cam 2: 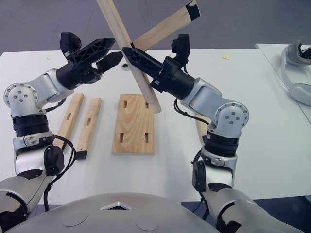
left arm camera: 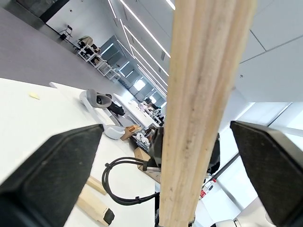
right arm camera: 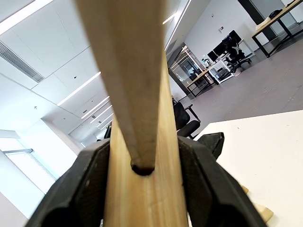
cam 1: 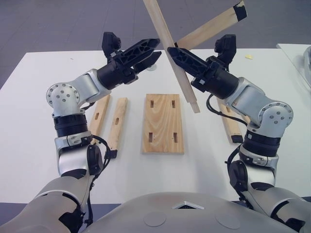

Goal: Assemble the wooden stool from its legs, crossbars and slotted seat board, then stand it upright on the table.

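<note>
Holding leg [cam 1: 209,26] aloft in clamped right gripper [cam 1: 172,49], crossbar [cam 1: 182,77] slotted through; bracketing leg with spread left gripper [cam 1: 156,51], likely to seat joint.

This looks like a big open office or a lab, with lots of room. The floor [cam 1: 58,24] is plain grey and goes back a long way. Long strip lights [left arm camera: 142,23] run in lines across the high white ceiling. Far off stand rows of desks [right arm camera: 222,49] with dark screens on them, and a black office chair [right arm camera: 185,120] is nearer. Up close is a wide white table [cam 1: 43,97] for work. A second white table [cam 2: 272,63] stands just beside it, with a white headset [cam 2: 296,53] lying on it. More desks [left arm camera: 94,52] line the far side of the room
</note>
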You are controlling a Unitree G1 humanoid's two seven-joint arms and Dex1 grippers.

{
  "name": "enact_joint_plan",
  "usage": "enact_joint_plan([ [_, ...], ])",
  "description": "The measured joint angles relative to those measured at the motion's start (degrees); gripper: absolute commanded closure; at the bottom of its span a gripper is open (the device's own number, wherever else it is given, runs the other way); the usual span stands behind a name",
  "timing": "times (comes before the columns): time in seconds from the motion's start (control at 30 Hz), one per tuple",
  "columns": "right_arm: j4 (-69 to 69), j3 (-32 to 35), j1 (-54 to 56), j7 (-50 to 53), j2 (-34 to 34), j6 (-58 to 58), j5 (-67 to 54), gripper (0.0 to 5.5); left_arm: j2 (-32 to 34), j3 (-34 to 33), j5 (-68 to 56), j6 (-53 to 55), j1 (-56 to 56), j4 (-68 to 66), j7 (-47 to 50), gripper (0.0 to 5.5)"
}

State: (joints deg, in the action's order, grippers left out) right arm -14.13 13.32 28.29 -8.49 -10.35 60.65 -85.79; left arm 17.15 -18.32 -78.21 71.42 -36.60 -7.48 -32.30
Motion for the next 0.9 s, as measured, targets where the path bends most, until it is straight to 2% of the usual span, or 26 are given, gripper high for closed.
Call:
enact_joint_plan([
  [0.63, -0.36, -4.72, -4.50, -0.96, -3.58, -0.75, -1.99, 3.41, -0.75, 0.05, -1.05, -0.33, 0.08, 2.03, 0.89, 0.58],
  [0.9, -1.15, -5.91, -6.23, -0.84, -4.25, -1.04, -3.05, 3.41, -0.79, -0.19, -2.23, -0.60, 0.42, 1.39, 1.76, 1.79],
])
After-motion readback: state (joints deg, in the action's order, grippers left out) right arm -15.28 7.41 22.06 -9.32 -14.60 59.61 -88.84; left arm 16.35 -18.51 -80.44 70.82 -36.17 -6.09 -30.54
